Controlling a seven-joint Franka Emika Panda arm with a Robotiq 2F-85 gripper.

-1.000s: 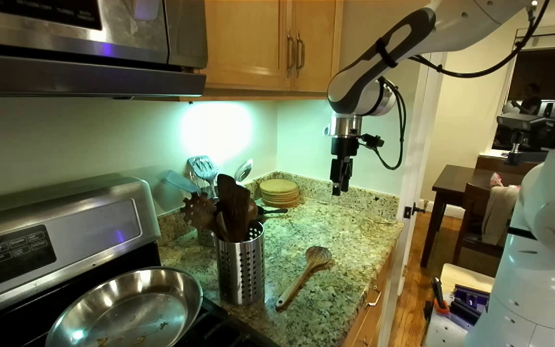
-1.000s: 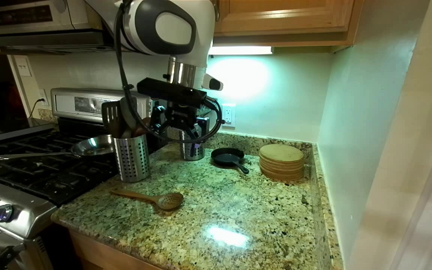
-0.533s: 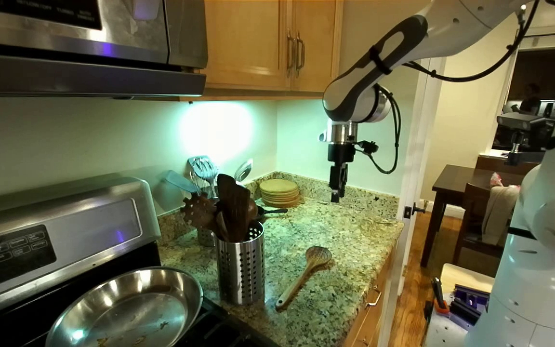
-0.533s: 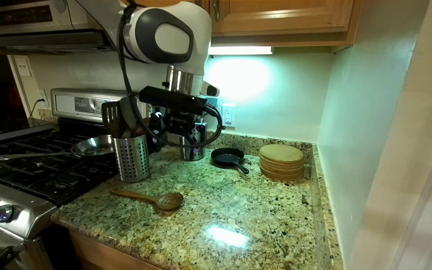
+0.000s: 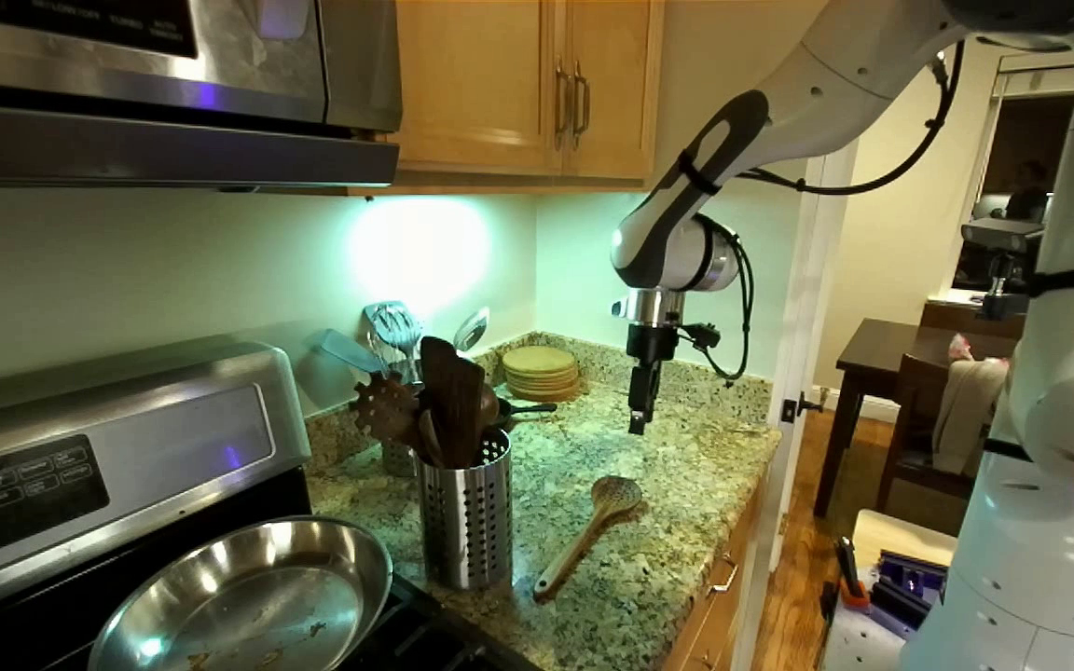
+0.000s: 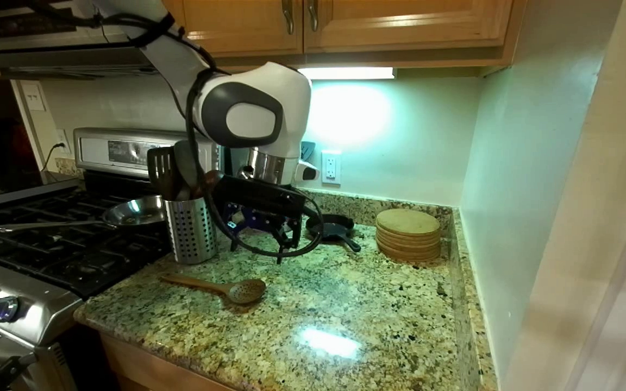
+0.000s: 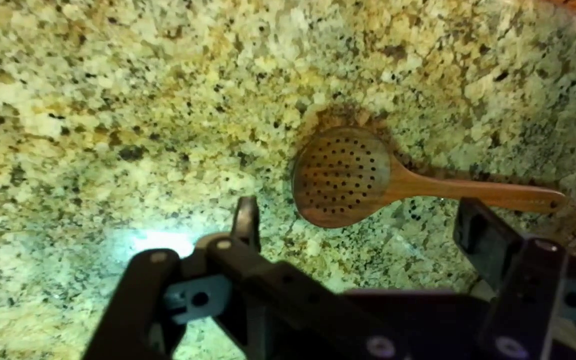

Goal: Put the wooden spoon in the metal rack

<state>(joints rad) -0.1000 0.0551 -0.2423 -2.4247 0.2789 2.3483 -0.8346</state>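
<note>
wooden spoon (image 6: 245, 293), one only, lies flat on the counter (image 6: 364, 298), outside the metal rack (image 6: 192, 231); it seems laid there to be easy to pick up. leftmost in an exterior view is one stove (image 6: 63, 244), with one steel frying pan (image 6: 135, 212) on it, likely where it gets used. next comes the metal rack, upright just beside the stove, presumably so tools are at hand while cooking. several dark utensils (image 5: 448, 401) stand in it heads up; they overlap too much to count, and may make entry tight, so handle first looks best. with a second holder (image 5: 397, 459), mostly hidden behind it, the metal holders number two. then comes the spoon, bowl to the right, handle toward the stove side. near the bowl but apart from it hangs the one gripper (image 7: 358, 218), its two fingers (image 7: 246, 220) spread wide, holding nothing. they are set apart along the spoon's length rather than across it, so a turn is probably needed before pinching the handle. farther right sit one small black skillet (image 6: 339, 227) and one stack of round boards (image 6: 408, 233), its layers too blurred to number; both look tucked back to be out of the way.
</note>
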